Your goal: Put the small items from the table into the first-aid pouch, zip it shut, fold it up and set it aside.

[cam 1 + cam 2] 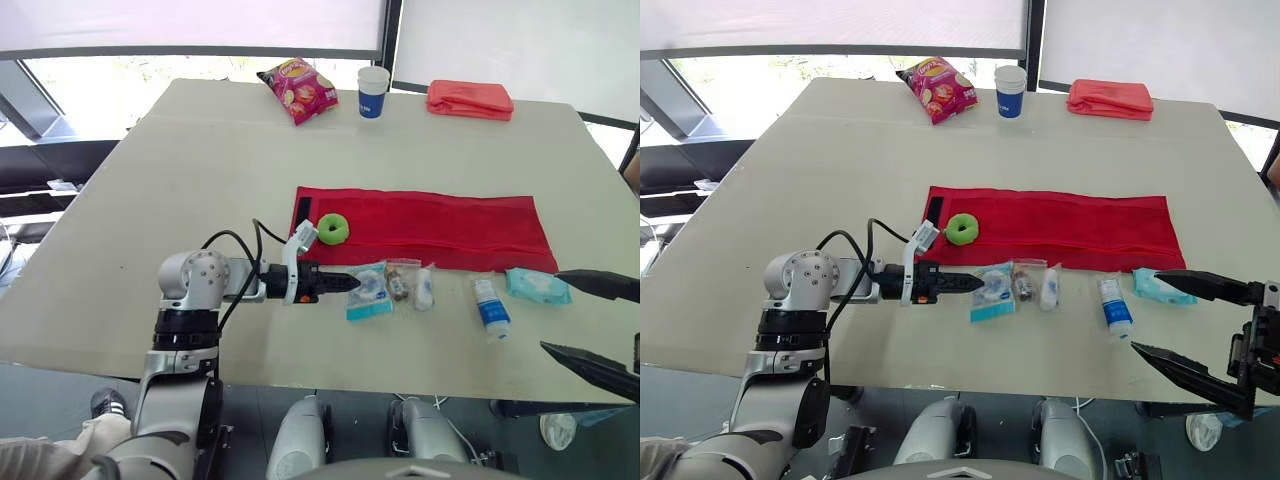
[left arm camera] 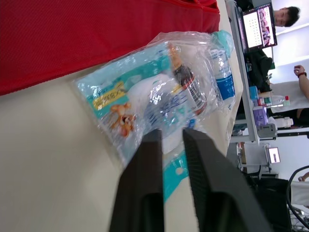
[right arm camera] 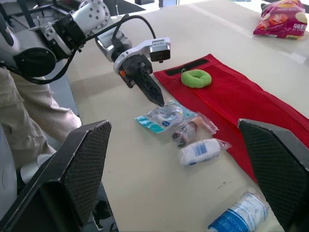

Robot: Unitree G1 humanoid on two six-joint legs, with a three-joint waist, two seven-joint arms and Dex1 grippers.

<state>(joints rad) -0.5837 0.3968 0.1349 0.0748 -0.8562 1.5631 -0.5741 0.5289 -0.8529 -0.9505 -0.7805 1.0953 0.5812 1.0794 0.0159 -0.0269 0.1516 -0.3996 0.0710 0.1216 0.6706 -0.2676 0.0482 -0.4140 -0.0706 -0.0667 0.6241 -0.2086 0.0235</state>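
The red first-aid pouch (image 1: 440, 225) lies unfolded flat at the middle of the table (image 1: 200, 170), which I judge keeps its mesh face reachable for loading. The only thing on it is a green ring (image 1: 333, 229) at its 9 o'clock end. I cannot tell whether the ring sits on top of the mesh or inside a pocket.

The other small items line the pouch's 6 o'clock edge, all outside it: a teal packet (image 1: 368, 291), a bagged small bottle (image 1: 400, 281), a bagged gauze roll (image 1: 424, 288), a blue-labelled tube (image 1: 490, 306) and a wipes pack (image 1: 537, 287).

My left gripper (image 1: 350, 283) reaches in from 9 o'clock with its tips a little above the teal packet. Its jaws are drawn almost together with only a slim gap, and I see no plastic pinched between them.

My right gripper (image 1: 1145, 311) hangs at 3 o'clock with its jaws spread wide and empty, its upper finger near the wipes pack, which looks ready for a grab.

At 12 o'clock stand a snack bag (image 1: 298, 88), a paper cup (image 1: 373, 91) whose contents I cannot see, and a folded red bundle (image 1: 470, 99).
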